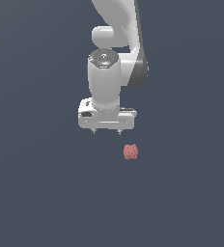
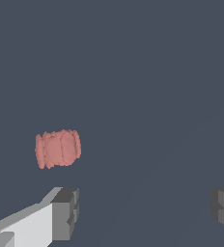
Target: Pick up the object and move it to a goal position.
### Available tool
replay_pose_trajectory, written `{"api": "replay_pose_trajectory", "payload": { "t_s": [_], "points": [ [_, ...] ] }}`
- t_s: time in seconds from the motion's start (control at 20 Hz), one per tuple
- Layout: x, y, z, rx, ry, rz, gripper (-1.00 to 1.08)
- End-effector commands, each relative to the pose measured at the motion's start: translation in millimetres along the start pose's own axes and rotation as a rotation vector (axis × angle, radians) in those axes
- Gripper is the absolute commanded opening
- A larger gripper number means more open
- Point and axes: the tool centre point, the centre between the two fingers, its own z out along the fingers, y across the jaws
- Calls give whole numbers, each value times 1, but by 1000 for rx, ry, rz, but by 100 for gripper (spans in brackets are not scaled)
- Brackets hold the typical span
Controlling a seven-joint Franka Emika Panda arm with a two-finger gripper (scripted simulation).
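Observation:
The object (image 1: 130, 152) is a small reddish-pink, bumpy blob lying on the dark grey floor. It sits a little to the exterior view's right of and below my white gripper (image 1: 107, 132). Two short fingertips (image 1: 119, 132) poke down from the hand, spread wide apart with nothing between them. In the wrist view the object (image 2: 58, 148) lies outside the gap, just beyond one grey finger pad (image 2: 65, 213); the other pad (image 2: 223, 209) shows at the frame's edge. My gripper (image 2: 144, 211) is open and apart from the object.
A plain dark grey floor (image 1: 41, 193) fills both views. The white arm (image 1: 116, 43) rises above the hand. No other objects or edges show.

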Motion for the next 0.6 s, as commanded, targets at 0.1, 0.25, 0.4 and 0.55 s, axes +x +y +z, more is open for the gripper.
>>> {"api": "replay_pose_trajectory", "payload": {
  "t_s": [0.1, 0.25, 0.4, 0.55],
  "points": [
    [0, 0, 1, -2, -2, -4, 100],
    [-1, 2, 3, -12, -11, -25, 100],
    [-3, 5, 6, -23, -21, -46, 100],
    [-3, 6, 6, -25, -23, -49, 100]
  ]
}}
